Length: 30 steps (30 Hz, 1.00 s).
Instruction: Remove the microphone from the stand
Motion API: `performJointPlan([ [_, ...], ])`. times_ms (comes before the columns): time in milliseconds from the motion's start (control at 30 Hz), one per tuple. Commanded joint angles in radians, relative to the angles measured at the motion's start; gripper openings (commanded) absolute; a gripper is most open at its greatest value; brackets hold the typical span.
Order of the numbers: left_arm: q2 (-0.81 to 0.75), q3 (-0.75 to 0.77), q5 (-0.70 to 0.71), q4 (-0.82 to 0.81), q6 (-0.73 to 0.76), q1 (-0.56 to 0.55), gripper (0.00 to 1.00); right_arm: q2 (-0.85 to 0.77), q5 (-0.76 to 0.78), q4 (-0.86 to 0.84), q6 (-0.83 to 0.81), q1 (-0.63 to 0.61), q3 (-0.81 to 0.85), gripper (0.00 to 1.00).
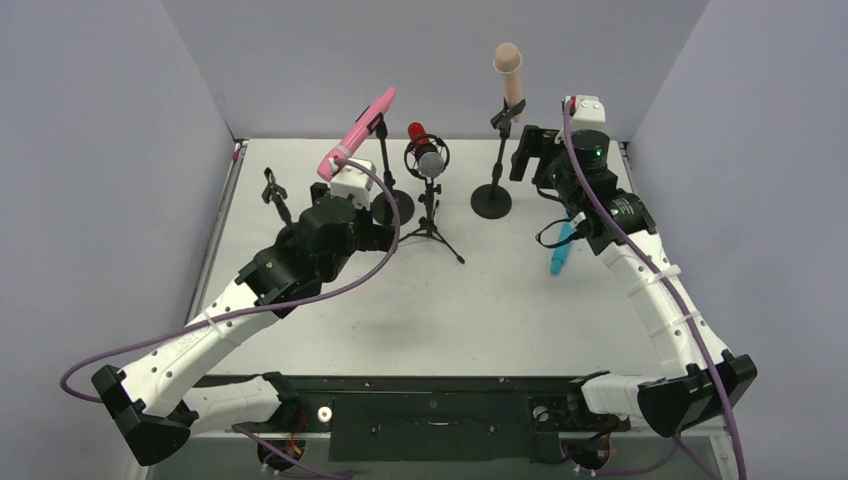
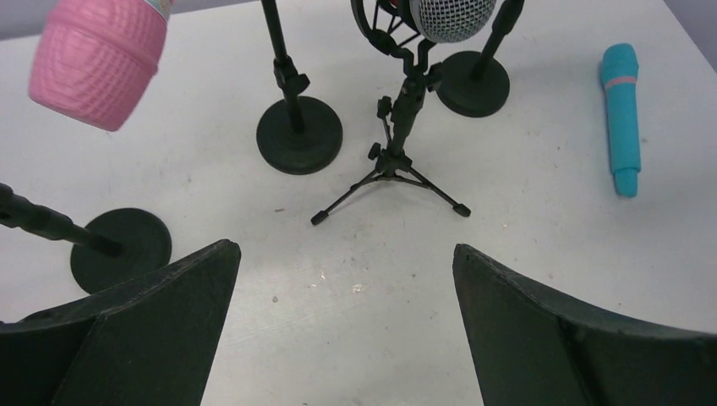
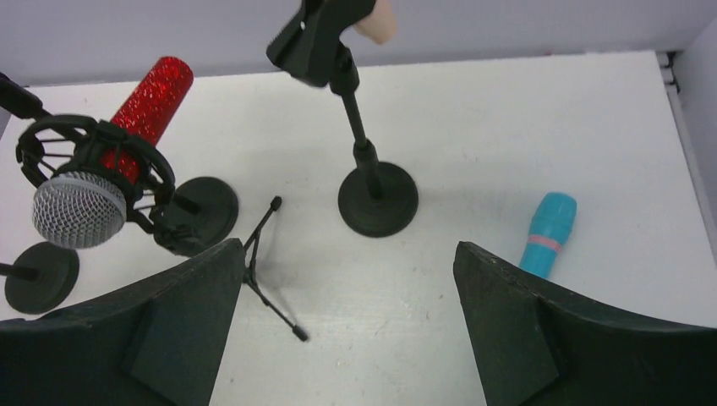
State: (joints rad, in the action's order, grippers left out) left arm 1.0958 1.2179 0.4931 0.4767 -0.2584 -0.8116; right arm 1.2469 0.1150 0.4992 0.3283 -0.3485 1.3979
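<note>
White worktop [image 1: 450, 310]; left end effector [image 2: 342, 248] and right end effector [image 3: 347, 245] gape empty; pink microphone [image 2: 97, 59] ahead-left of the left, missing from right wrist.

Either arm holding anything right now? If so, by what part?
Nothing held. Left gripper and right gripper are open, empty; blue microphone lies on the table.

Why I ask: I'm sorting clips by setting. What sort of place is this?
Likely a robot test cell, not a studio: plain grey panel walls box in a white tabletop, with two white-and-black robot arms bolted at its near edge.
</note>
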Motion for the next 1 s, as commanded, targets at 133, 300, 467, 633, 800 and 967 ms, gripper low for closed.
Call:
performJointPlan([
  [133, -0.066, -0.041, -0.059, -0.019, -0.057, -0.023, 0.96, 0.157, -0.092, -0.278, -0.245, 0.014, 0.161, 0.92],
  [300, -0.097, -0.045, -0.090, 0.014, -0.070, -0.027, 0.96, 0.221, -0.166, -0.398, -0.335, 0.021, 0.191, 0.94],
  [467, -0.129, -0.036, -0.075, 0.048, -0.069, -0.031, 0.96, 0.287, -0.199, -0.477, -0.405, 0.021, 0.234, 0.93],
  [633, -0.154, -0.041, -0.077, 0.057, -0.076, -0.031, 0.96, 0.338, -0.172, -0.574, -0.441, 0.020, 0.259, 0.93],
  [800, -0.167, -0.038, -0.081, 0.068, -0.075, -0.032, 0.96, 0.394, -0.163, -0.580, -0.480, 0.021, 0.317, 0.93],
  [967, -0.166, -0.032, -0.082, 0.075, -0.070, -0.032, 0.96, 0.426, -0.133, -0.610, -0.498, 0.013, 0.339, 0.91],
])
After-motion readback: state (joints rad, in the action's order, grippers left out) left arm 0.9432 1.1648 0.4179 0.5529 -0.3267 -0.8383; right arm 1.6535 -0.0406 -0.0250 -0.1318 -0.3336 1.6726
